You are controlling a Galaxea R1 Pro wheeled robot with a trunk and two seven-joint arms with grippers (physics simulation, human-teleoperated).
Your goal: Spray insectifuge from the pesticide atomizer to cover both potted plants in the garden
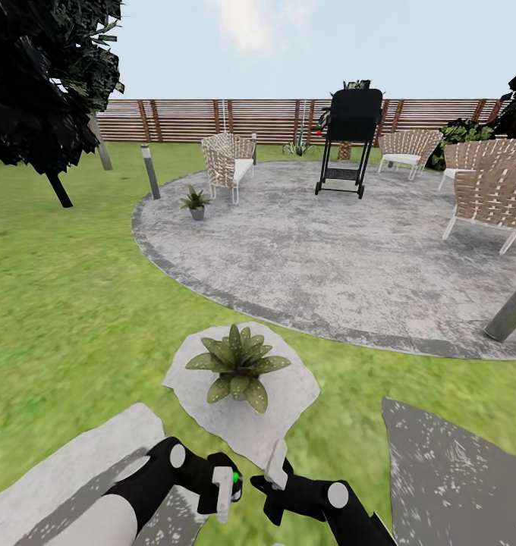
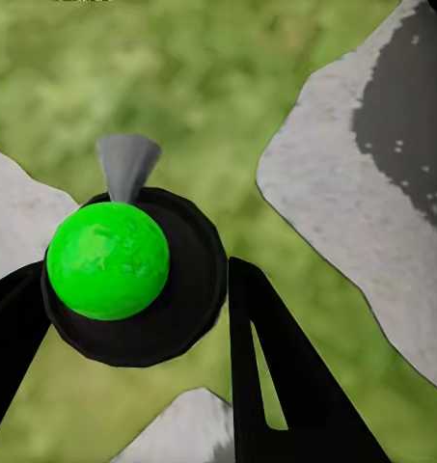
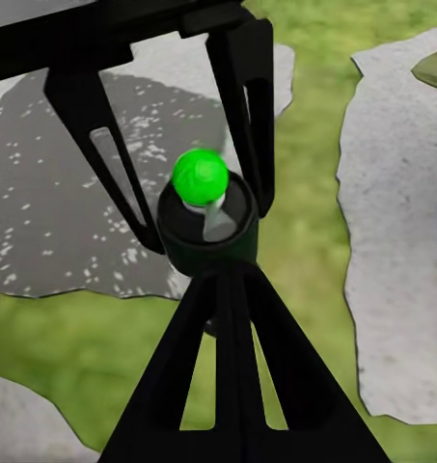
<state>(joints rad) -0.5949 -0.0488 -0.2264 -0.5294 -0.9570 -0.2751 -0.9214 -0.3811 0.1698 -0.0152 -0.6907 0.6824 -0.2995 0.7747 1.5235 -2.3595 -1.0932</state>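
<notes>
— Looking down from the head view, where is the pesticide atomizer (image 1: 234, 478) relative to your jaws?

— It sits between the two fingers of your left gripper (image 1: 224, 489), low in front of you over the lawn (image 1: 68, 303). From the left wrist view, the round black body with its bright green ball top (image 2: 108, 259) fills the gap. One black finger presses its side and the other lies against the opposite edge. So your left jaws are clamped on the bottle. A grey nozzle (image 2: 127, 165) pokes out past the body.

— And the right gripper (image 1: 277, 470)?

— Your right wrist view shows its two fingers converging until the tips meet, with nothing between them, so those jaws are closed. The tips lie just under the bottle's dark body (image 3: 208, 231), very near it; you cannot tell whether they touch. Beyond, the left gripper's fingers (image 3: 245, 106) flank the bottle on both sides.

— Where are the potted plants?

— The near potted plant (image 1: 237, 365) stands on an irregular grey stepping stone (image 1: 288, 394) just ahead of both grippers. The far potted plant (image 1: 195, 201) stands at the edge of the round stone patio (image 1: 326, 250), near a grey bollard lamp (image 1: 149, 171) and a woven chair (image 1: 228, 159).

— Anything else ahead?

— A black grill (image 1: 349, 140) stands on the patio, with the slatted wooden fence (image 1: 182, 120) behind it.
</notes>
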